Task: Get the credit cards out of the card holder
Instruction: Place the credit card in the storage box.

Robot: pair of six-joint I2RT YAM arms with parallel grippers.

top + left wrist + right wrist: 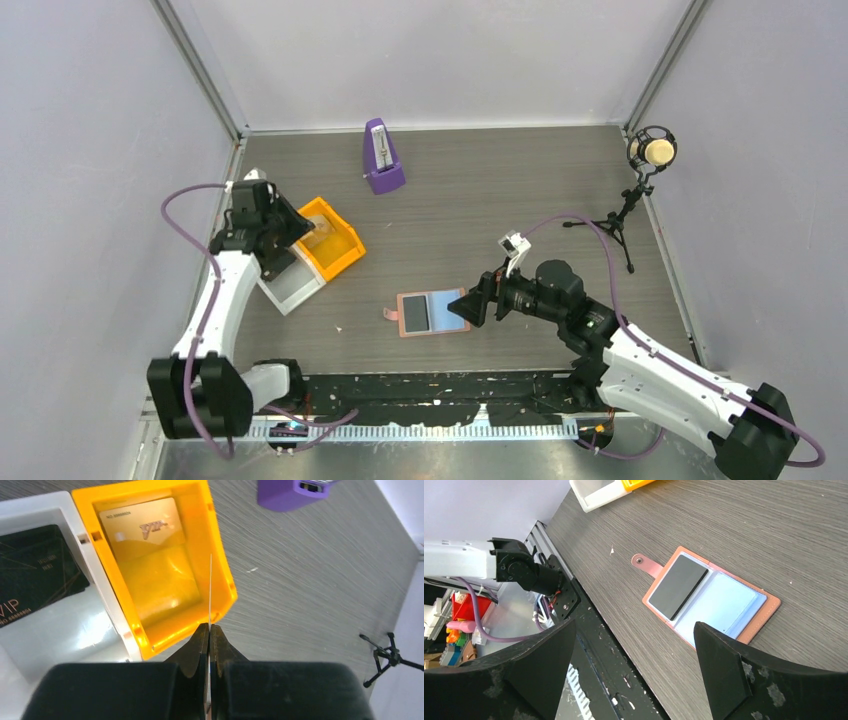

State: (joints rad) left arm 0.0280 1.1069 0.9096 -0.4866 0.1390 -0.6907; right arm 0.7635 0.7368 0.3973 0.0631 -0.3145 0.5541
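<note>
1. Card holder (446, 313) lies spread open and flat on the grey wood-grain table (480, 200), toward the near edge and roughly midway between the two arms. Its salmon-tan border frames two blue-grey inner faces, and its small snap tab (646, 564) sticks out on the left side.
2. One dark card (678, 586) sits on the holder's left inner face, on the tab side. It lies straight, with one edge parallel to the fold. The right face shows only blue-grey.
3. The right gripper (472, 305) is at the holder's right edge with its jaws spread wide and nothing between them. From its wrist camera the holder lies just ahead, framed by the two black fingers (719, 665). The tips are well above the table.
4. The left gripper (209, 627) is off at the left side of the table, closed tight on a thin card (210, 590). The card is seen edge-on as a pale sliver, so its colour can't be told.
5. That card hangs over the orange tray (220, 555).
6. A gold card (142, 525) marked VIP lies in the orange tray.
7. A white tray (65, 625) touches the orange one on its left — a black card (30, 575) with VIP lettering lies inside it.
8. Farther back stand a purple metronome (383, 158) and, in the right corner, a microphone (652, 151) on a small tripod.
</note>
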